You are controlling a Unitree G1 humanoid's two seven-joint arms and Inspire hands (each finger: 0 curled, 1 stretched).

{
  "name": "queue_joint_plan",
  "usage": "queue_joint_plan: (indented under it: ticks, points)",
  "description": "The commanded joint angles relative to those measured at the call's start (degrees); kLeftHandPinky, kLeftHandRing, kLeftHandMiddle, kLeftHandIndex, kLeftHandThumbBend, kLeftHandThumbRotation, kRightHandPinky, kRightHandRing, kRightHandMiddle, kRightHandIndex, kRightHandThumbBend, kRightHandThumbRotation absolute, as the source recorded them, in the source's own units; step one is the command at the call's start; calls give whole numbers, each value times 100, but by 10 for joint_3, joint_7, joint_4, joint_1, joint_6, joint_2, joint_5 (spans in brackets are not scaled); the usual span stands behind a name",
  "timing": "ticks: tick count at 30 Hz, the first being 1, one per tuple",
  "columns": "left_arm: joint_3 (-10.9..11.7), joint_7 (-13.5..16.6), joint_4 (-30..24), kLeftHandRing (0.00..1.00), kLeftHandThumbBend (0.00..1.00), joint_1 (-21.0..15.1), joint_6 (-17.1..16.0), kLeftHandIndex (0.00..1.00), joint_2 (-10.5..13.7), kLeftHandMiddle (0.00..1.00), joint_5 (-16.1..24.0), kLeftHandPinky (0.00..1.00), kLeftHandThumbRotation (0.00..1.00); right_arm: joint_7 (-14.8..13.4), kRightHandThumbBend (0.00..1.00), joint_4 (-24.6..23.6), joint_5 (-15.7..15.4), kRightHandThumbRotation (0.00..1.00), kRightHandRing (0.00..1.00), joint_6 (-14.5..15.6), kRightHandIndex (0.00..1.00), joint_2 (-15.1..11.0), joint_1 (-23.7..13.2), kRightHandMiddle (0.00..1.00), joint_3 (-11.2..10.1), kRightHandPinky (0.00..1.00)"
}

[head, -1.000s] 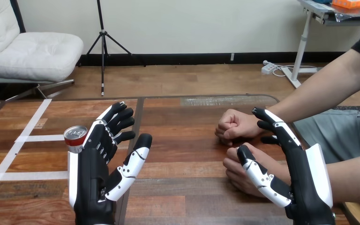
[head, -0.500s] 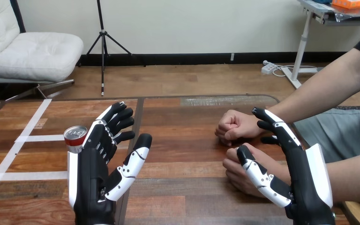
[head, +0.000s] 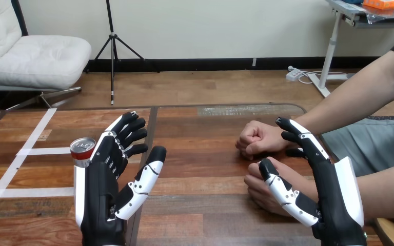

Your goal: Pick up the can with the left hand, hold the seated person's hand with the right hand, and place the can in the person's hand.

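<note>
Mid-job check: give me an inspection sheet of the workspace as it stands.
Surface: brown wooden plank table with white tape strips.
Job's things: red can with silver top upright, beside the left hand, not gripped; the person's farther hand a closed fist, the person's nearer hand resting on the table.
Clutter: nothing seen.
Hands: left hand open; right hand open, thumb over the person's nearer hand, not curled round it.
Cables: white power strip and cord on the floor in the background.
Surroundings: person seated at the view's right.

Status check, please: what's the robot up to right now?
Left hand open beside can, not gripping. Right hand open by person's nearer hand, not holding. Can upright on table.
</note>
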Motion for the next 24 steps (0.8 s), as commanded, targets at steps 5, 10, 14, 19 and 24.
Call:
queue_joint_plan:
  ticks: [5,10,14,19,24]
  points:
    - [12,1,-16,75,59,-10,-10,78,-9,77,1,68,35,0,45,-20,10,51,84,-3,84,2,-39,87,-7,73]
    - [22,10,-20,76,58,-12,-9,78,-6,77,10,68,35,0,45,-21,7,51,84,-1,84,2,-39,87,-7,73]
    - [27,12,-21,77,58,-15,-12,79,-4,78,10,68,35,0,45,-22,8,50,84,-1,84,2,-39,87,-7,73]
    - [40,22,-19,78,59,-20,-20,79,-6,78,13,70,34,0,45,-22,7,50,84,0,84,2,-40,87,-7,73]
    - [63,52,-3,78,58,-35,-45,79,-2,79,42,71,31,-2,45,-21,4,50,84,0,84,2,-40,87,-7,73]
